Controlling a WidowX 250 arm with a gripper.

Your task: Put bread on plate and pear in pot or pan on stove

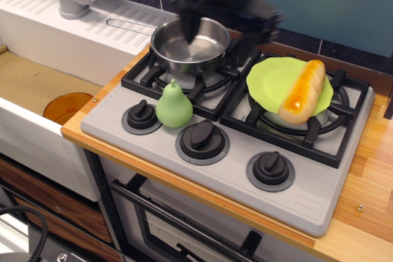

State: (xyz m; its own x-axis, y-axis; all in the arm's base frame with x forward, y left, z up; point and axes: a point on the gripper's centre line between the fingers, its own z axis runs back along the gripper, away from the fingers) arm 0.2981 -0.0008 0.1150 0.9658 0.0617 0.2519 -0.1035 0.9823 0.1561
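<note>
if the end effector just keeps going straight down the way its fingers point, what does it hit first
Probably the pot. The blurred end effector hangs open, its fingers pointing down, one over the pot's inside, the other near its right rim. Depth is unclear, so that finger might meet the stove grate instead.

Beside the grey matt plastic stove (319, 197) with its black grates lies a varnished wooden counter (368, 213), while on the stove sit a shiny steel saucepan (189, 46), a smooth, faintly glossy green pear (174, 106), a matt lime plate (276, 81) and a glossy bread loaf (302, 92).
</note>
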